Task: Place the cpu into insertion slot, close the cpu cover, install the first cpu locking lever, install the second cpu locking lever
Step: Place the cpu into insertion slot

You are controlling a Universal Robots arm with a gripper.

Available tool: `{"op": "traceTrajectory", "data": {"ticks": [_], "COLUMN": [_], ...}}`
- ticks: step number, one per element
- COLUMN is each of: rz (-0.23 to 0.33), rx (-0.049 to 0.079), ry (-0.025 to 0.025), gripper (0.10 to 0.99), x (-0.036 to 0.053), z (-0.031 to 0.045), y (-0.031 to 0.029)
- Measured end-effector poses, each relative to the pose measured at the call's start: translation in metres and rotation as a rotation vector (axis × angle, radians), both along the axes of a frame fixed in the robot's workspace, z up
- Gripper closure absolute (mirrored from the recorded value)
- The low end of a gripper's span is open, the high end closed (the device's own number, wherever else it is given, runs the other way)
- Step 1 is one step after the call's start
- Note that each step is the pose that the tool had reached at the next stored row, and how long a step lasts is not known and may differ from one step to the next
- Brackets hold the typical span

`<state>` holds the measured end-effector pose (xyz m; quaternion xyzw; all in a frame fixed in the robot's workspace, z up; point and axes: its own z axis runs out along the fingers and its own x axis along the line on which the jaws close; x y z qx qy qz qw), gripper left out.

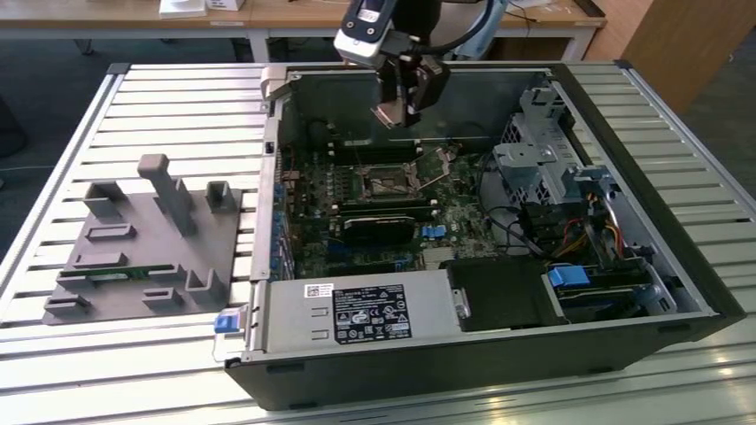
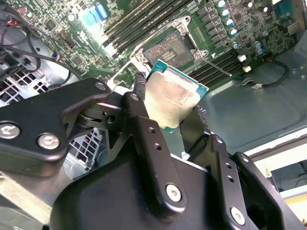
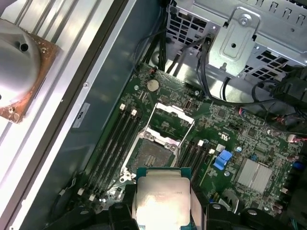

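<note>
Slatted metal table (image 1: pixel 130 106) carries an open computer case (image 1: pixel 473 381) lying on its side, with a grey plastic fixture (image 1: pixel 142 243) just beside it toward the exterior view's left. Wooden desks (image 1: pixel 296 13) stand behind. Arm comes in from above, and the tool (image 1: pixel 399 111) hangs over the far part of the case interior, above the green board (image 1: pixel 473 226). Tool is closed onto the cpu (image 2: pixel 175 98). In the second wrist view two black fingers (image 2: pixel 144 120) press opposite edges of the chip, which is tilted, dull silver top toward the camera. Cpu is in the air, clear of the board, not seated. Insertion slot (image 3: pixel 151 155) shows in both wrist views as a bare dark square recess with a metal rim, beyond the held chip. Cpu cover (image 3: pixel 170 120) is swung open off the recess and lies beside it. Black memory slots (image 3: pixel 112 139) run along both sides of the socket. Thin metal lever (image 2: pixel 216 65) stands out loose next to the socket.
</note>
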<state>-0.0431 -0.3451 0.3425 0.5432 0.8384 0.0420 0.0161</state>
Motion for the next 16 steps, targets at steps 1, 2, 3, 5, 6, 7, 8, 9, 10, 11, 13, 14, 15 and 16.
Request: {"op": "traceTrajectory", "data": {"ticks": [1, 2, 3, 5, 6, 7, 8, 9, 10, 11, 13, 14, 15, 16], "rz": [-0.005, -0.01, -0.016, -0.026, -0.031, -0.035, -0.04, -0.045, -0.05, -0.055, -0.065, -0.07, -0.075, -0.08], "rx": [0.0, 0.0, 0.0, 0.0, 0.0, 0.0, 0.0, 0.0, 0.0, 0.0, 0.0, 0.0, 0.0, 0.0], "ry": [0.0, 0.0, 0.0, 0.0, 0.0, 0.0, 0.0, 0.0, 0.0, 0.0, 0.0, 0.0, 0.0, 0.0], "gripper": [0.549, 0.549, 0.549, 0.549, 0.549, 0.549, 0.549, 0.549, 0.549, 0.549, 0.549, 0.549, 0.549, 0.549], "x": [0.0, 0.0, 0.0, 0.0, 0.0, 0.0, 0.0, 0.0, 0.0, 0.0, 0.0, 0.0, 0.0, 0.0], "z": [-0.0002, -0.0004, -0.0005, -0.0009, -0.001, -0.0012, -0.0013, -0.0015, -0.0016, -0.0017, -0.002, -0.0022, -0.0023, -0.0025], "y": [0.0001, 0.0001, 0.0001, 0.0002, 0.0003, 0.0003, 0.0003, 0.0004, 0.0005, 0.0006, 0.0008, 0.001, 0.0011, 0.0013]}}
